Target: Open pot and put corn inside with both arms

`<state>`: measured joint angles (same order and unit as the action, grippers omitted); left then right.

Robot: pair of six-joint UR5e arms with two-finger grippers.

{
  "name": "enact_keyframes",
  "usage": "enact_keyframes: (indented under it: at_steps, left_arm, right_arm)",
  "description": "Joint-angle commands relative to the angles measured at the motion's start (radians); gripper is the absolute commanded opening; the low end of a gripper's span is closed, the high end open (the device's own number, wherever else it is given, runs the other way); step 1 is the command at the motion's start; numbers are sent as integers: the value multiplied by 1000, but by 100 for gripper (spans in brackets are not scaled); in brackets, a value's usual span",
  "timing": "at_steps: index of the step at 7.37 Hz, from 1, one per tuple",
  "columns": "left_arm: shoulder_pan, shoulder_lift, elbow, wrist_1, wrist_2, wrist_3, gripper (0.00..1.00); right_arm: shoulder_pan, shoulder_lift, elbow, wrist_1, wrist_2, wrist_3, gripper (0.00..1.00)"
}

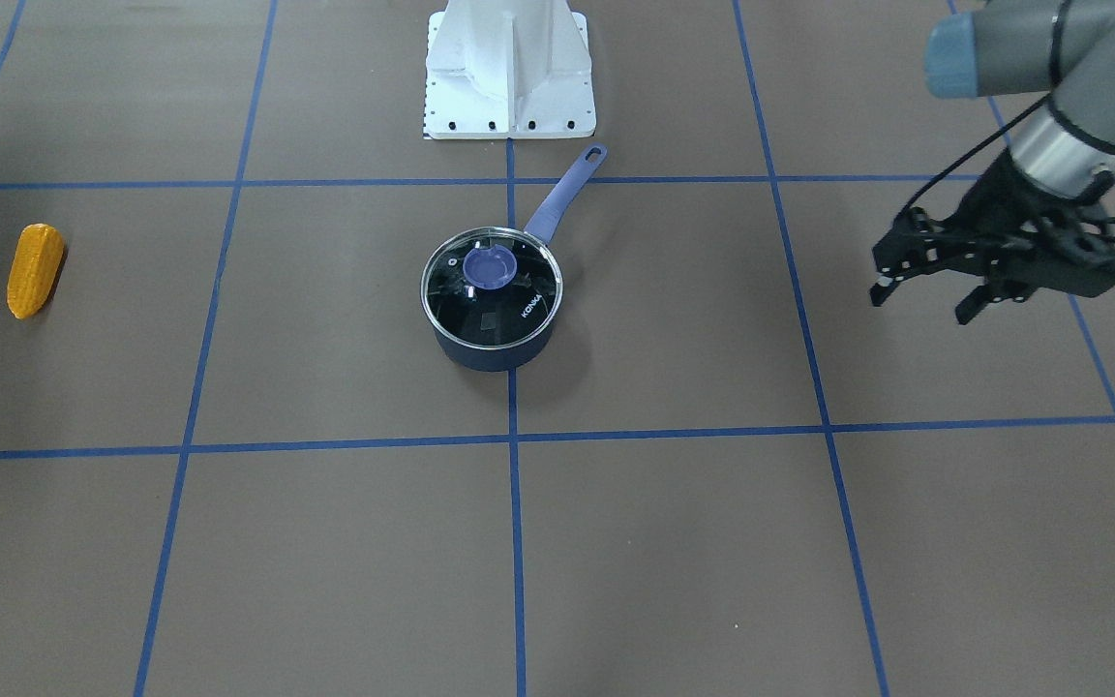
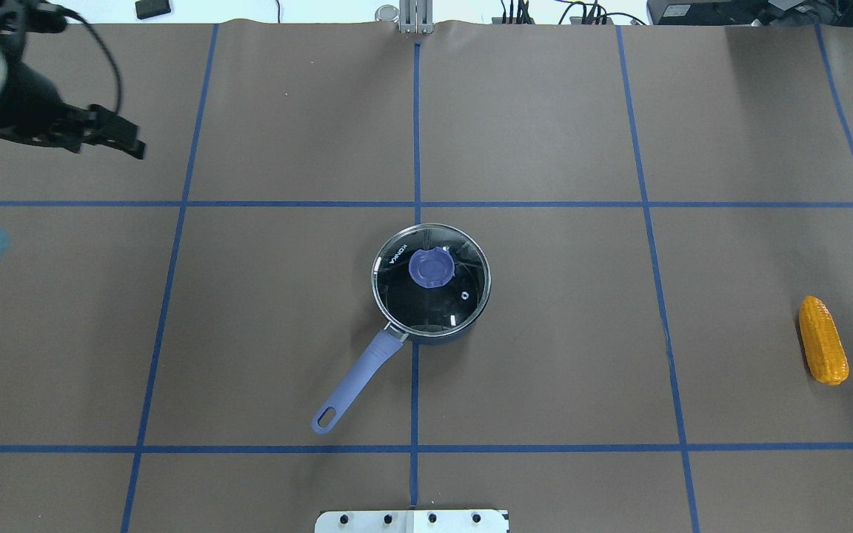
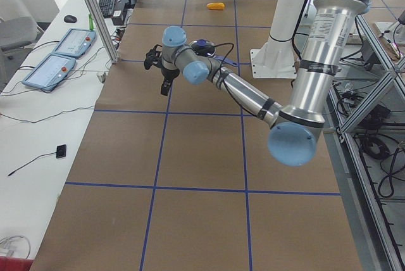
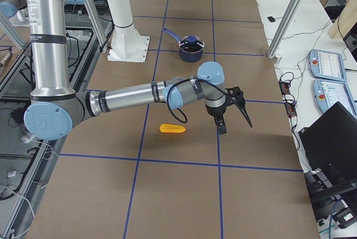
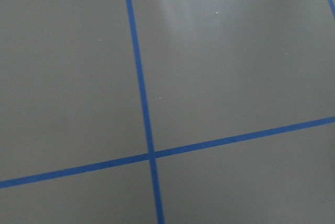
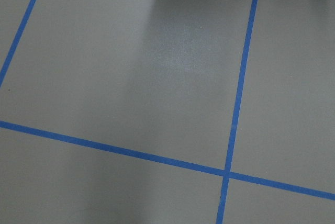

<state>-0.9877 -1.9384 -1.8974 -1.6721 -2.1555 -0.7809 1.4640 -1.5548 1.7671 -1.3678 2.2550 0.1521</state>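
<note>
The brown table (image 2: 545,111) is carrying only two things. The left arm (image 3: 253,97), the near one in the left side view, is reaching out over its own end of the table. The right arm (image 4: 128,98) is stretching low over the opposite end.

The pot (image 2: 430,285) is sitting at the centre with its glass lid (image 2: 463,296) on, and its handle (image 2: 356,377) is pointing back toward the robot's base.

The corn (image 2: 823,340) is lying flat, well apart from the pot on the robot's right. Its long axis is running roughly from the robot's side to the far side.

The left gripper (image 1: 920,302) is hanging above bare table with its fingers spread and holding nothing, well away from the pot.

The right gripper (image 4: 234,123) is showing only in the right side view, with its fingers spread wide. It seems to be hovering near the corn, which looks to be lying back toward the robot from the fingers. That makes it much the nearer arm for the corn, so the lid is falling to the left.
</note>
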Motion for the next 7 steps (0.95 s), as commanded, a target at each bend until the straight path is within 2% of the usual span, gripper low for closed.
enact_keyframes:
  at_steps: [1,2,4,7]
  left_arm:
    - [212,-224,12,211,165,-214,99]
    - [275,-317,52,253,196,-297,99]
    - [394,-489,209,252,281,-412,99]
    - [461,-574,294,244,296,-477,99]
  right_arm:
    - [-1,-4,-2,-1,-2,1,100]
    - [-1,-4,-2,-1,-2,3,100]
    - [-1,-4,-5,-1,-2,1,100]
    - [-1,-4,-3,-1,0,1,100]
